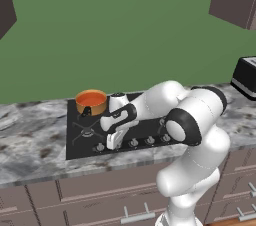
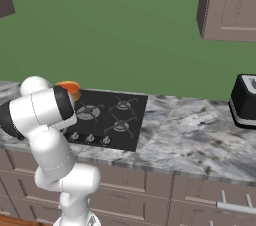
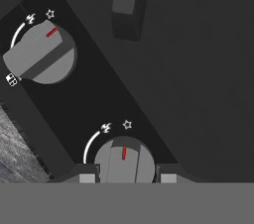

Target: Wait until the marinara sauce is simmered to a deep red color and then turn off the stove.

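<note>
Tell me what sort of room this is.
A home kitchen, rendered: a black stove with knobs set into a marble counter, an orange pot of marinara sauce on a burner, and a black toaster.

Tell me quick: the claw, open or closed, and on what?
Claw: open, around a small round silver stove knob with a red marker line, a fingertip on either side of it.

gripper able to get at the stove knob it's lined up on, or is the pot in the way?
Likely yes. The gripper already sits at a knob, a fingertip on either side, nothing between. The pot with the marinara sauce stands at the back of the stove, clear of the knob row.
</note>
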